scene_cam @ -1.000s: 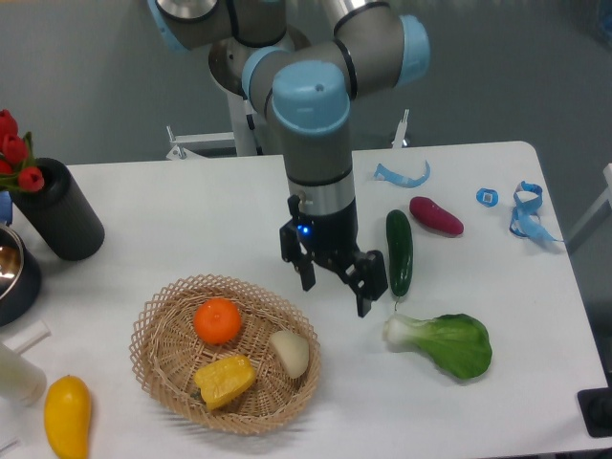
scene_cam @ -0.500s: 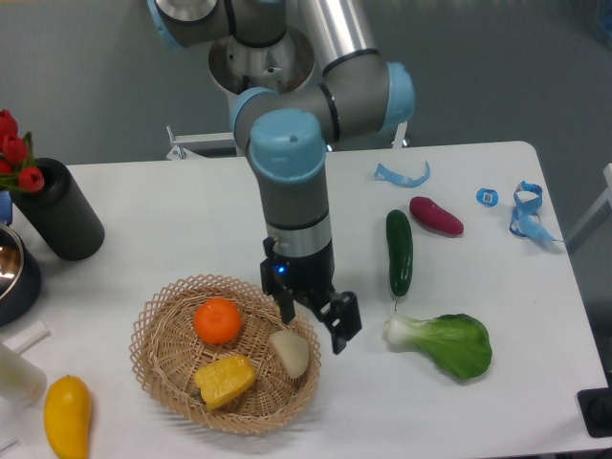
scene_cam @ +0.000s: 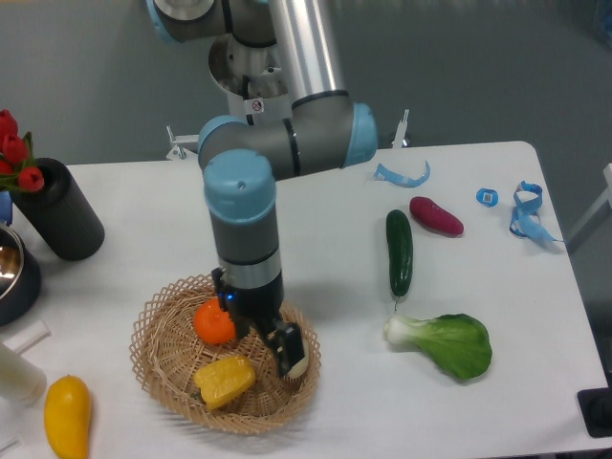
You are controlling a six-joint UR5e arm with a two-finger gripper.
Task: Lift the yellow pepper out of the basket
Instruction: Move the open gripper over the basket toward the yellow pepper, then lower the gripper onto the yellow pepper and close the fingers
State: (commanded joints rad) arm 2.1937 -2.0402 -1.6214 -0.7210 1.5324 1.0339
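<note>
The blocky, ribbed yellow pepper lies at the lower front of the round woven wicker basket, lower left of centre in the frame. Just above it sits a round orange fruit; a pale vegetable is largely hidden at right. The black two-finger gripper hangs over the basket, fingers apart, offset toward the upper right of the pepper. Risk: descending without correction may strike the neighbours or clip the pepper's edge
</note>
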